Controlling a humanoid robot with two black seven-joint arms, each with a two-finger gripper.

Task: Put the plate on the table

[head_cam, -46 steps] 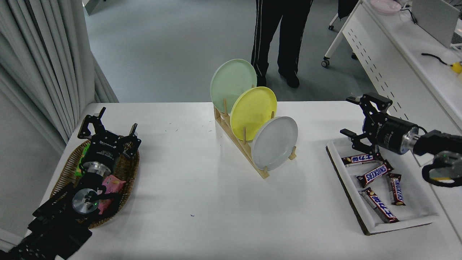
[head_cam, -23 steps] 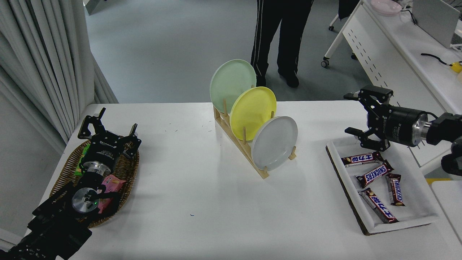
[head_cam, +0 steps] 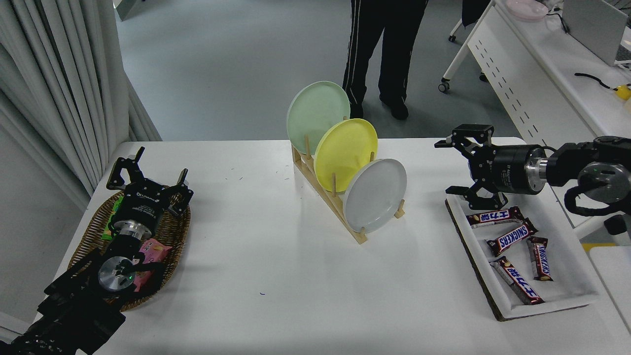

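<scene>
While the right gripper point(head_cam: 449, 166) hangs spread over the table point(head_cam: 276, 276) | step: reaching | plate point(head_cam: 375, 194) upright in rack point(head_cam: 329, 201) | next: grip plate rim | left gripper point(head_cam: 148, 172) parked, spread.

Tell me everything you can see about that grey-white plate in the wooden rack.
The plate is round, plain pale grey-white, with a shallow raised rim and a smooth matte look. It stands on edge, tilted, in the nearest slot of the wooden rack, held between pegs, just in front of the yellow plate. No gripper touches it.
</scene>
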